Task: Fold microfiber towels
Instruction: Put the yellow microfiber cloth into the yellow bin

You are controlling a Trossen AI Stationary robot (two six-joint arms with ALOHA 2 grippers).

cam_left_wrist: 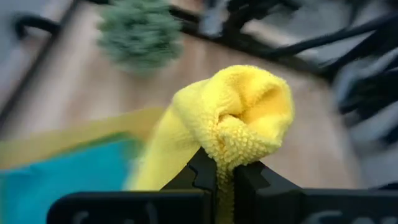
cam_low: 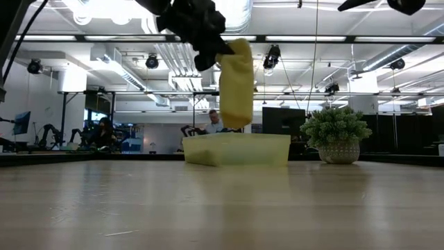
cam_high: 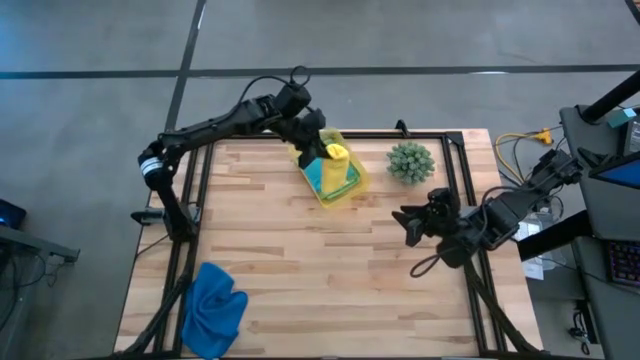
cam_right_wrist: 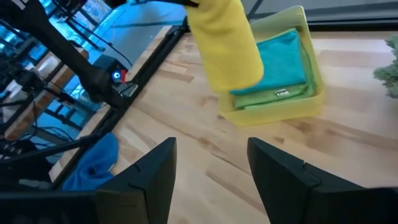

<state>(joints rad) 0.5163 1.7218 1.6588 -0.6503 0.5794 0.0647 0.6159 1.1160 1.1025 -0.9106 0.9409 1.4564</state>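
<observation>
Yellow towel [cam_left_wrist: 242, 118], teal towel's [cam_right_wrist: 283, 59] tag unreadable

Wooden butcher-block table [cam_high: 300, 260] on black frame. Directly on it: translucent yellow-green bin [cam_high: 352, 186] near far edge, small potted plant [cam_high: 411, 162] beside bin, crumpled blue towel [cam_high: 214, 306] at near-left corner.

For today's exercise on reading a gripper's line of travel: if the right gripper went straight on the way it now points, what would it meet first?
Probably the bare table, since the open right gripper points slightly downward. Past that stretch stand the plastic bin and the yellow towel hanging from the left gripper. Depth is unclear.
</observation>
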